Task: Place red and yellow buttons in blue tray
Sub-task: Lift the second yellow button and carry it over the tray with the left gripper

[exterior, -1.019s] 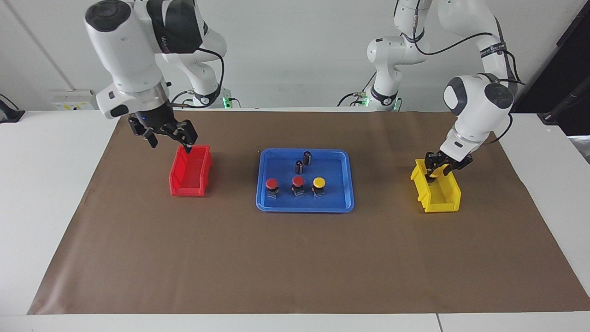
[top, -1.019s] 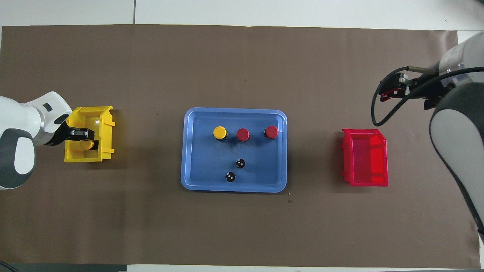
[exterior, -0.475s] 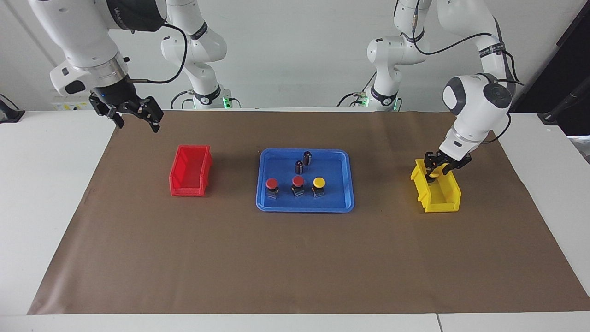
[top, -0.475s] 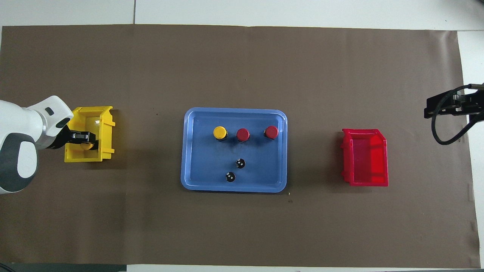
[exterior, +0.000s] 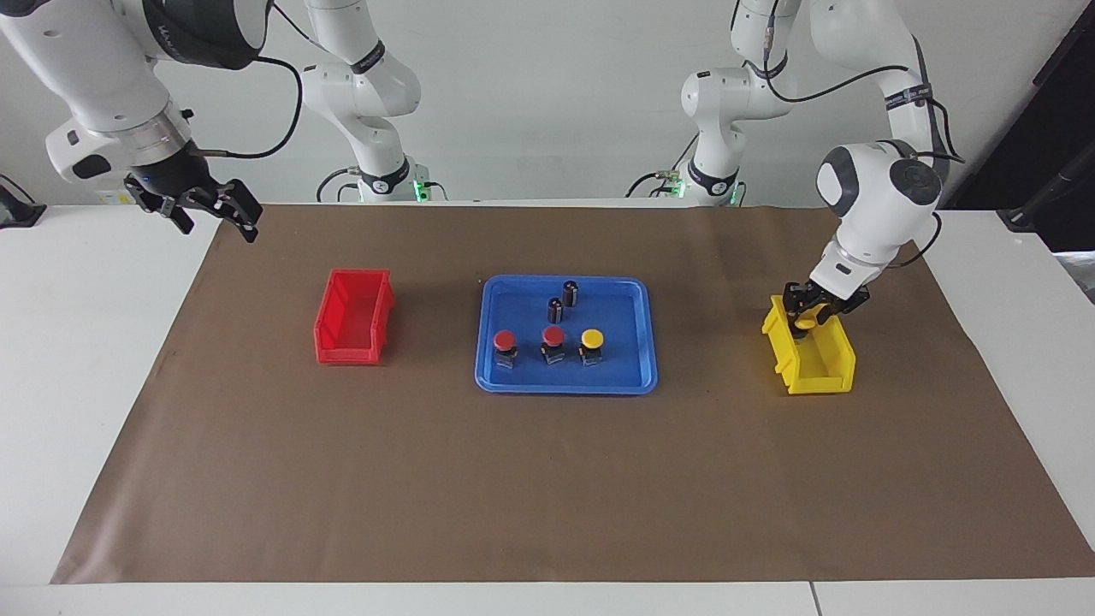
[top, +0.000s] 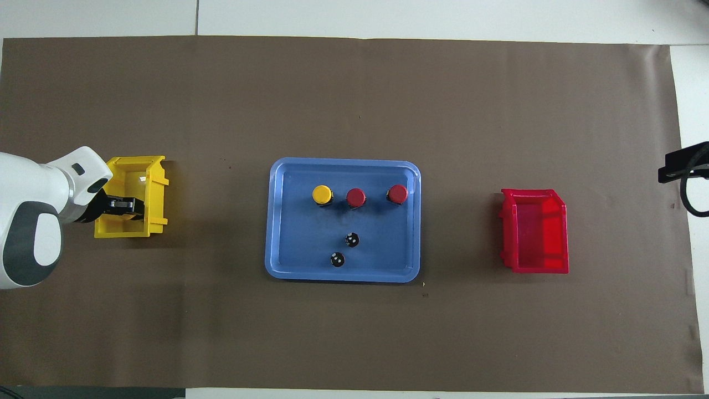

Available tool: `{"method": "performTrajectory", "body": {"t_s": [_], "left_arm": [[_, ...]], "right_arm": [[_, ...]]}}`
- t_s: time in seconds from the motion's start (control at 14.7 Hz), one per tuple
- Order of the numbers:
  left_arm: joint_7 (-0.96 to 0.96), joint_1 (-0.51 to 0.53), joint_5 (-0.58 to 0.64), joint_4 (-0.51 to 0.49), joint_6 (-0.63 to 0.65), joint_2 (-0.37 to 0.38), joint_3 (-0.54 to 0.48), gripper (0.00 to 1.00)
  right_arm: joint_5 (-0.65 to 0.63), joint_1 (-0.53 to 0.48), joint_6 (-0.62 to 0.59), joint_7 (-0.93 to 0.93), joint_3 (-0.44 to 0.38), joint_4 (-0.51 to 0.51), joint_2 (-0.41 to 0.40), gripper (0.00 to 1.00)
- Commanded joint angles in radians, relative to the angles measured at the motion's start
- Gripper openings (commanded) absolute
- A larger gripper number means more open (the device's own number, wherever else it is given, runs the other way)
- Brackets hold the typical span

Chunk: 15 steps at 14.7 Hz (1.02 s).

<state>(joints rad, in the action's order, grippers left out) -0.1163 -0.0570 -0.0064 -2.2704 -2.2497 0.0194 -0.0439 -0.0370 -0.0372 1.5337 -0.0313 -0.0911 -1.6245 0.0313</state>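
Left hand (exterior: 810,310) down in yellow bin (exterior: 823,366), fingers part open around yellow button (exterior: 806,322), likely last one for blue tray (exterior: 631,376). Tray already holds two red buttons (exterior: 505,340), one yellow. Right hand (exterior: 210,211) spread apart, waiting above bench edge beside red bin (exterior: 352,346).

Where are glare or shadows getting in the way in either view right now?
Overhead view: a bright glare patch inside the yellow bin, and dim blotches on the brown paper. Facing view: even light, with only soft shadows beside the blue tray and yellow bin.
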Motion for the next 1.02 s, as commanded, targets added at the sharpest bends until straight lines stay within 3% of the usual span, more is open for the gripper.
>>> {"method": "performTrajectory", "body": {"t_s": [0.0, 0.07, 0.14, 0.34, 0.54, 0.68, 0.95], "left_arm": [[0.021, 0.005, 0.022, -0.046, -0.037, 0.036, -0.001, 0.28], [0.02, 0.009, 0.023, -0.046, -0.037, 0.034, -0.001, 0.05], [0.015, 0.019, 0.023, -0.043, -0.036, 0.034, -0.001, 0.01], [0.02, 0.016, 0.023, 0.023, 0.025, 0.031, -0.002, 0.01], [0.021, 0.008, 0.023, 0.252, 0.342, 0.045, 0.002, 0.01], [0.061, -0.006, 0.022, 0.359, 0.451, 0.033, 0.018, 0.01], [0.424, -0.278, 0.022, 0.318, 0.351, 0.017, 0.036, 0.01]], "right_arm": [[-0.018, -0.015, 0.002, 0.03, 0.008, -0.014, 0.018, 1.0], [-0.018, -0.016, 0.002, 0.039, 0.008, -0.012, 0.018, 1.0], [-0.014, -0.021, 0.003, 0.05, 0.007, -0.012, 0.018, 1.0], [-0.009, -0.015, 0.016, 0.05, 0.004, -0.014, 0.018, 1.0], [-0.007, -0.018, 0.011, 0.05, 0.004, -0.017, 0.018, 1.0], [-0.007, -0.02, 0.009, 0.048, 0.002, -0.017, 0.019, 1.0], [-0.003, -0.033, 0.005, 0.045, 0.002, -0.025, 0.021, 1.0]]}}
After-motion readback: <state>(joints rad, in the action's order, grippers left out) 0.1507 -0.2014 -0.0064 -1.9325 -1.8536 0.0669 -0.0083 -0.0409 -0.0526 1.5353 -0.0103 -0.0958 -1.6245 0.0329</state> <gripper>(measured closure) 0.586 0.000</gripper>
